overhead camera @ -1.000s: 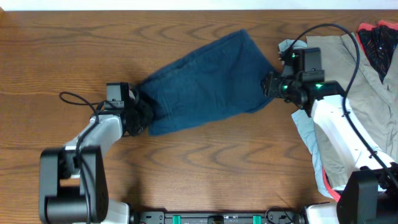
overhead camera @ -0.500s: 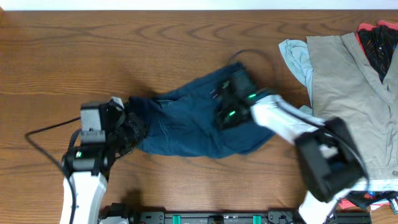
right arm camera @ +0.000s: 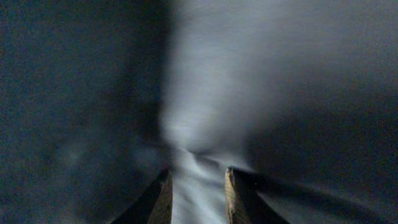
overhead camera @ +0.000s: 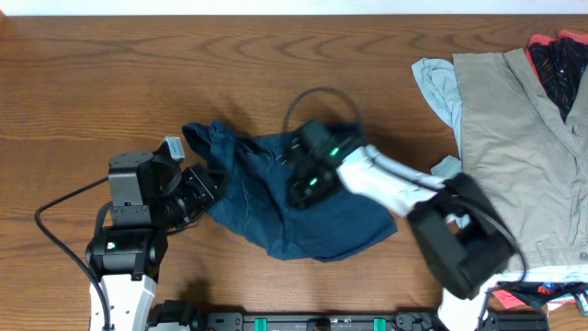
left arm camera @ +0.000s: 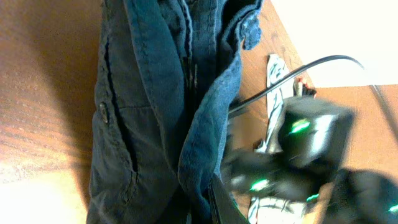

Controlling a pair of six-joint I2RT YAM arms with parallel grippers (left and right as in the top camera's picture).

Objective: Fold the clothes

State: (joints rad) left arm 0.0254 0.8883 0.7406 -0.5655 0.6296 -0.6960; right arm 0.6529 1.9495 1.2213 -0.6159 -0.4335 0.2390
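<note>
Barely legible, shorts under open, empty right hand

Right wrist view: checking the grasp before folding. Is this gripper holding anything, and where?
Right gripper is empty, partly open over the navy shorts near their middle.

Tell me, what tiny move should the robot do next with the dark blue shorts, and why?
Probably the right gripper should close on the cloth beneath it. Its fingers are apart over the middle of the dark navy denim shorts, which lie bunched, not yet folded edge to edge.
</note>
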